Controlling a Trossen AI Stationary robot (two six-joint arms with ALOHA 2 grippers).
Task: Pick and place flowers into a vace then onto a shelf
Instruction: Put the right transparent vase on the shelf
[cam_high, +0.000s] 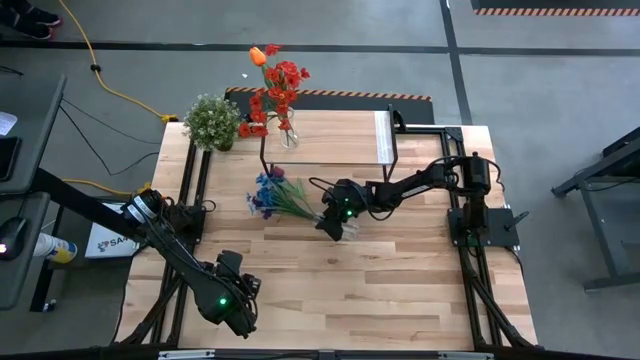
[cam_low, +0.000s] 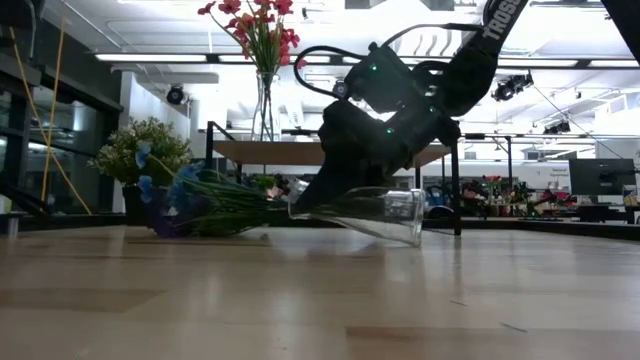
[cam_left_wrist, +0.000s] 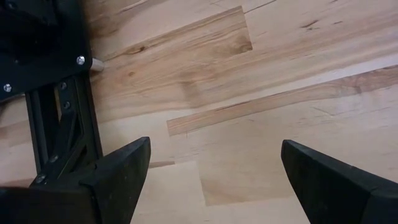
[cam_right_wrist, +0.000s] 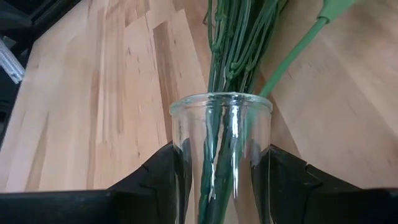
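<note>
Room: grey concrete floor around the rig, yellow cable at far left; low view shows ceiling strip lights behind.
Table (cam_high: 400, 290): light wood planks, black frame rails at both sides.
Shelf (cam_high: 330, 135): wood plank top, at the table's far edge; a glass vase with red and orange flowers (cam_high: 275, 90) stands on it.
Potted plant (cam_high: 212, 122): bushy pale green, just beside the shelf's left end.
Writing: "TROSS…" on the right arm in the low view, cut off by the frame.
Right gripper (cam_right_wrist: 221, 171): clamped on a clear glass vase (cam_low: 375, 213), tilted almost flat near the table's middle.
Blue-purple flowers (cam_high: 272, 193): stems inside that vase, heads lying on the table.
Left gripper (cam_left_wrist: 214, 168): fingers spread wide, holding nothing, near the front-left corner.
</note>
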